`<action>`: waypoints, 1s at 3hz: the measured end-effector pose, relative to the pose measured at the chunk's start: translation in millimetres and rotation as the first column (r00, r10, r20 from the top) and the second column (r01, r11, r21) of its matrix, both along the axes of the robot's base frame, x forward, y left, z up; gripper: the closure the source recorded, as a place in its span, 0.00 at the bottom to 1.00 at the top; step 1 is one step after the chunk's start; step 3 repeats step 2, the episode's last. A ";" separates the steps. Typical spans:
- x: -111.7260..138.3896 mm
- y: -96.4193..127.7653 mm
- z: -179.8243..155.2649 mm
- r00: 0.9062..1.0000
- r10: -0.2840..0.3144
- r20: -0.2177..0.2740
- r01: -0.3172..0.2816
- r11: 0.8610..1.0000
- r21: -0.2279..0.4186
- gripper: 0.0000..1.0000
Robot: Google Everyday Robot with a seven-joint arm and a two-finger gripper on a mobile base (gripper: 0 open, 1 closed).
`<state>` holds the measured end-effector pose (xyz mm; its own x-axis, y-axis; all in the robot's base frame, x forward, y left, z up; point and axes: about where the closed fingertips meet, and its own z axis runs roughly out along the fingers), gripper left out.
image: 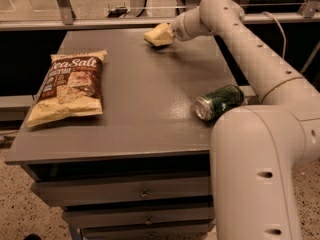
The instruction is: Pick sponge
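Observation:
My gripper (159, 35) is at the far middle of the grey table (145, 109), at the tip of the arm that reaches in from the right. It shows as one pale yellow lump just above the table top, with a shadow under it. No separate sponge lies anywhere on the table. I cannot tell whether part of that pale yellow lump is the sponge or whether the sponge is hidden behind it.
A sea salt chip bag (67, 86) lies flat at the table's left. A green can (219, 102) lies on its side at the right edge, next to my arm's base (260, 169). A rail and glass run behind the table.

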<state>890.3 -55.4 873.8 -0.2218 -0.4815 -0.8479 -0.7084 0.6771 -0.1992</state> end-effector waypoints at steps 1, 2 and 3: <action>-25.0 -9.2 37.0 0.997 0.024 0.072 -0.024 1.000 0.005 1.00; -56.3 -16.7 74.4 0.989 0.054 0.134 -0.066 0.994 0.085 1.00; -56.3 -16.7 74.4 0.989 0.054 0.134 -0.066 0.994 0.085 1.00</action>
